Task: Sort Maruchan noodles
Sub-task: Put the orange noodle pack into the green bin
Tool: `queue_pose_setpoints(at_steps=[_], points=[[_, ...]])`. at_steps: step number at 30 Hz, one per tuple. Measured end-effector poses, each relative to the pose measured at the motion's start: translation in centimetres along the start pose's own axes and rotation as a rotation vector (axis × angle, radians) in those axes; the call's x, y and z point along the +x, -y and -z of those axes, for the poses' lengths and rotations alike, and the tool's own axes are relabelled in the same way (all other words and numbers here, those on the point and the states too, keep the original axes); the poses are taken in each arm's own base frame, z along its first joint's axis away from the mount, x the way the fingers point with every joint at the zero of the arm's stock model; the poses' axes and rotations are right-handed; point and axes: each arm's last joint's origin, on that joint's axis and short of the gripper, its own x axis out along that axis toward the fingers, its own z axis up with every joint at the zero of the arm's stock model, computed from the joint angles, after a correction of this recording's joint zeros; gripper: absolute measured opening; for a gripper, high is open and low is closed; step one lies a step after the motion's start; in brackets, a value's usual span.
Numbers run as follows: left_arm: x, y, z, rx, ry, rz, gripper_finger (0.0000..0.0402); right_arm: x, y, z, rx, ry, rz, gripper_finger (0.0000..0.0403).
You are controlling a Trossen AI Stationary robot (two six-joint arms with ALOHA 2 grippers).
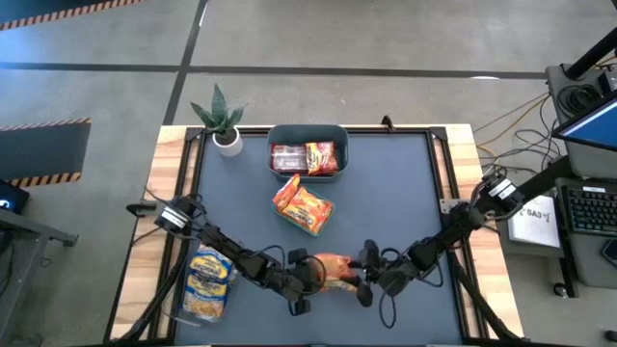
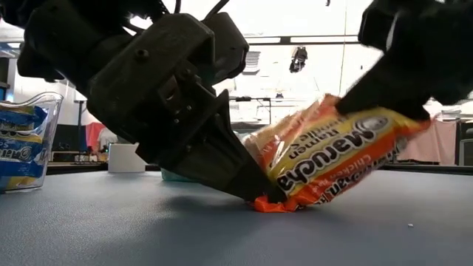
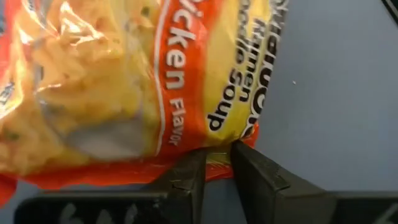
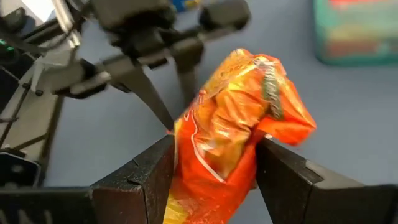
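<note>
I'm working in a lab or workshop. A concrete floor (image 1: 405, 34) with hazard-striped tape (image 1: 43, 125) surrounds my table (image 1: 386, 207), beside a cabled workstation keyboard (image 1: 588, 207).

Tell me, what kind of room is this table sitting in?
Probably a robotics lab or workshop: a keyboard and laptop sit beside the table, cables trail over a concrete floor, and striped hazard tape marks it.
</note>
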Motion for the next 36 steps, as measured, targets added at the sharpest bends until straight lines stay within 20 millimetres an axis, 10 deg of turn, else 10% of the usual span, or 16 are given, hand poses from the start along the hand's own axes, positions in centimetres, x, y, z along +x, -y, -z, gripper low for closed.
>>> queue_pose_setpoints(at_steps=[22, 36], points=[[-0.4, 0.0, -0.3, -0.014, 0.0, -0.013, 0.0183, 0.6, -0.9, -1.5, 0.179, 0.004, 0.008, 0.0196], [-0.4, 0.1, -0.4, -0.012, 0.006, -0.01, 0.019, 1.2, 0.1, -2.0, 0.238, 0.013, 0.052, 0.0193]])
